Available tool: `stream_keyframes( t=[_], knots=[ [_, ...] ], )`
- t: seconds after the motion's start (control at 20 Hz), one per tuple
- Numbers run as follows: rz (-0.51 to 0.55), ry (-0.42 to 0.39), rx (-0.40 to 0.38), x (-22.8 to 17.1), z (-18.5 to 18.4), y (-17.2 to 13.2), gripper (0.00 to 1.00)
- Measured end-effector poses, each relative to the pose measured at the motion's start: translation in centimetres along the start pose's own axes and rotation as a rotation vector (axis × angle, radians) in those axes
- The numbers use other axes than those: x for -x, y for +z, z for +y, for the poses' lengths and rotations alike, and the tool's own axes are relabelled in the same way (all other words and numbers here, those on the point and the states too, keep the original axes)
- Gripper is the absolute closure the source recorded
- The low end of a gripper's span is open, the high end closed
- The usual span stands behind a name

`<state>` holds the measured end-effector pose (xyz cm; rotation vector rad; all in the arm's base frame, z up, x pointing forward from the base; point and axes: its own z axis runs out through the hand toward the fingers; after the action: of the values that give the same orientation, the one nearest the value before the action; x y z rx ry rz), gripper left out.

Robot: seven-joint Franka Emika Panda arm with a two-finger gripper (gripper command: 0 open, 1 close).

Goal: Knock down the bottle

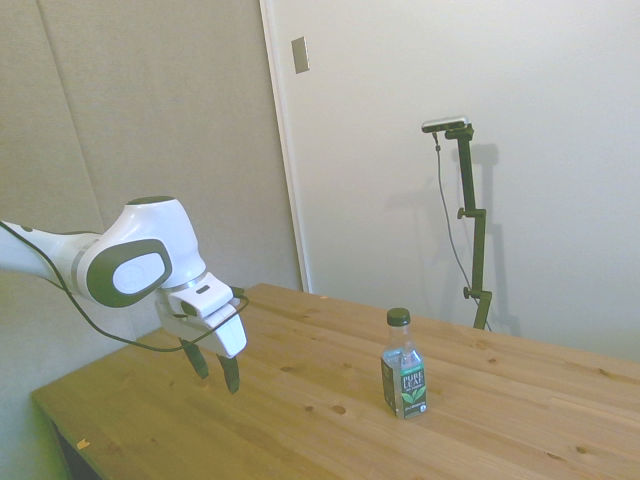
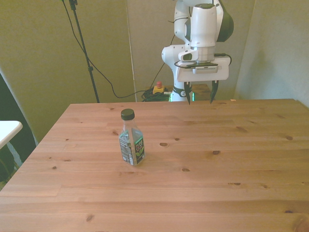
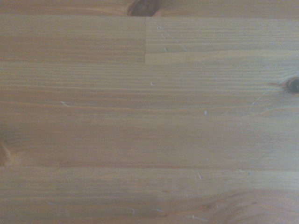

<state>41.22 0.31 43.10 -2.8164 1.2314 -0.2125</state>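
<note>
Here the bottle stands upright on the table, capped and untouched, a little toward the front view's left of the table's middle. It is small and clear, with a dark green screw cap and a dark label bearing a green leaf; the upper part above the label is see-through plastic.

The gripper hangs well apart from it, above the table's far edge and toward the front view's right. Its two dark fingers point straight down with a wide gap between them, holding nothing, and their tips are clear of the wood. The white arm reaches in roughly level, with a rounded grey-and-white joint just behind the wrist and a black cable looping under it.

The front view shows the spread of the fingers plainly; the side view shows them apart too, and it gives the height above the boards. The wrist view shows only pale planks with fine grain, a few dark knots and small light scratches; the bottle is out of it.
</note>
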Motion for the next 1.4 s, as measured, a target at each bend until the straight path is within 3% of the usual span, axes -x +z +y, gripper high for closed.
stream_keyframes(
  t=[0.3, 0.75, 0.8, 0.85, 1.0, 1.4],
  knots=[
    [0.032, 0.04, -0.018, -2.3, 0.6, -1.6, 0.0],
    [0.092, 0.263, -0.026, -16.1, 2.8, -3.4, 0.0],
    [0.093, 0.26, -0.027, -16.0, 2.6, -3.4, 0.0],
    [0.091, 0.254, -0.025, -15.8, 2.2, -3.3, 1.0],
    [0.094, 0.294, -0.016, -15.5, 1.2, -2.8, 1.0],
    [0.118, 0.409, 0.004, -20.9, 2.3, -2.1, 1.0]
  ],
)
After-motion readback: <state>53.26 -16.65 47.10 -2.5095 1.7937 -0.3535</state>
